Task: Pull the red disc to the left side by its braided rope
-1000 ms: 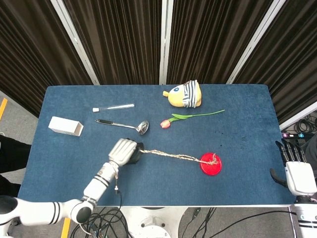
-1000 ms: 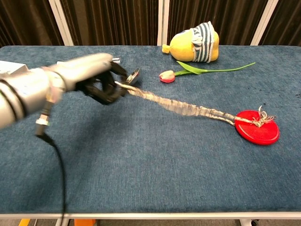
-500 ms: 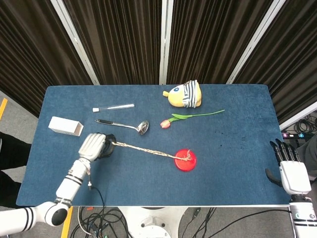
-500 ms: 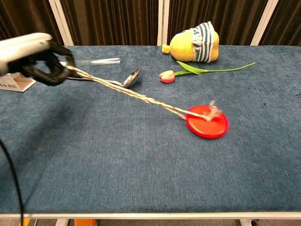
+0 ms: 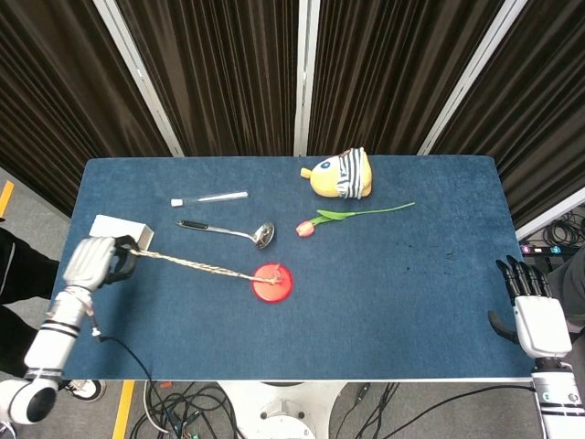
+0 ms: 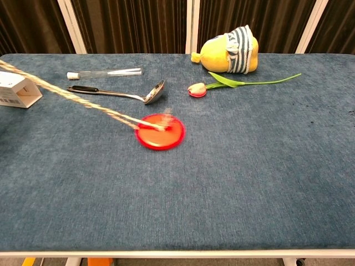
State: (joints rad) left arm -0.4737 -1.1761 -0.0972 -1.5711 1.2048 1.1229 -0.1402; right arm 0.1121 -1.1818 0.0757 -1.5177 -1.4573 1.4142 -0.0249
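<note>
Bright even light, soft shadows, red disc point(image 6: 160, 132) and rope point(image 6: 72, 97) motion-blurred

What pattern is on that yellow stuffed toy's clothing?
Dark and white stripes on the yellow plush toy, clearest in the chest view.

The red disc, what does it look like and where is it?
The red disc is a flat, round, shiny piece that looks like plastic. It lies flat on the blue table, a little left of the middle, just in front of the ladle. A tan braided rope is tied on its top with a frayed knot and runs stretched to the left hand, which holds its far end. The disc looks a bit blurred.
</note>
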